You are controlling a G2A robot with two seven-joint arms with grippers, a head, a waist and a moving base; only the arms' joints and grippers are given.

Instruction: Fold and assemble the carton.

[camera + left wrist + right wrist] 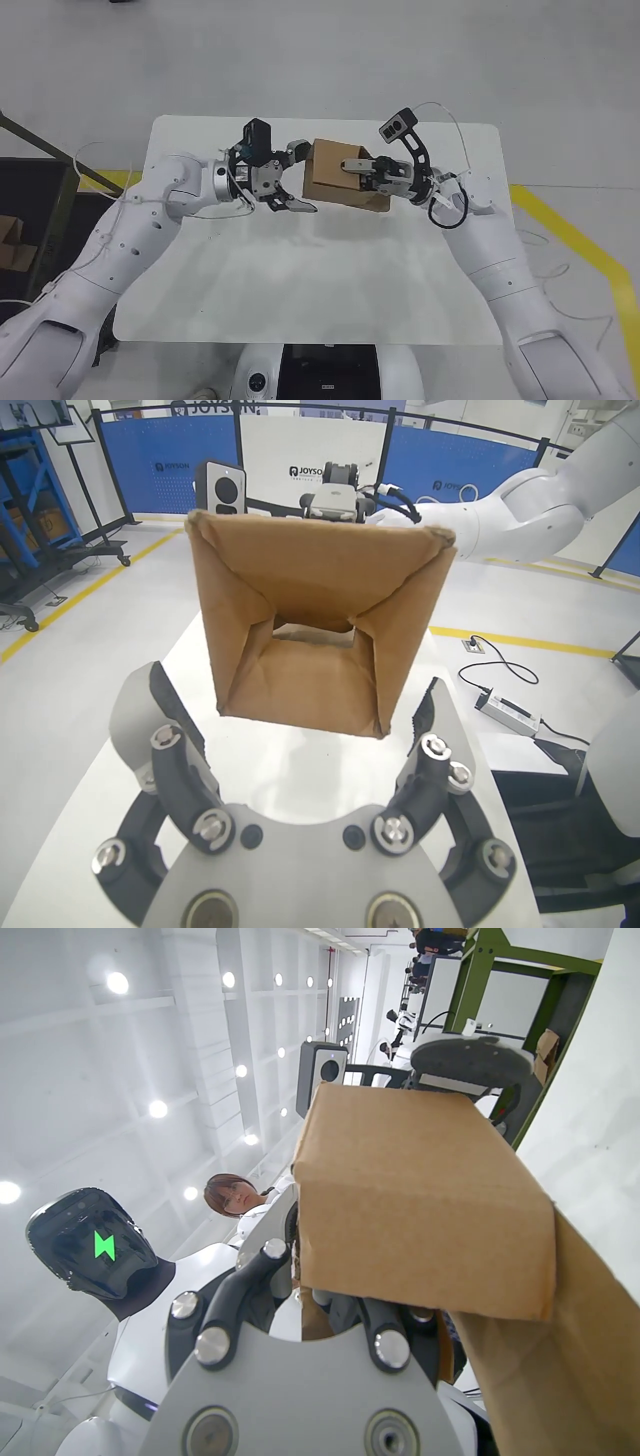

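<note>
Carton gripped in my right pincer, my left pincer spread wide before it.
The brown carton hangs well above the far middle of the white table, open end facing my left pincer, which holds nothing. My right pincer is clamped on the carton's wall at the opposite end.

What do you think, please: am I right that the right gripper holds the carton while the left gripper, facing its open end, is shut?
Not quite: the left gripper is open, its fingers spread wide, as the left wrist view shows. The right gripper does hold the carton, and the left one faces its open end.
</note>
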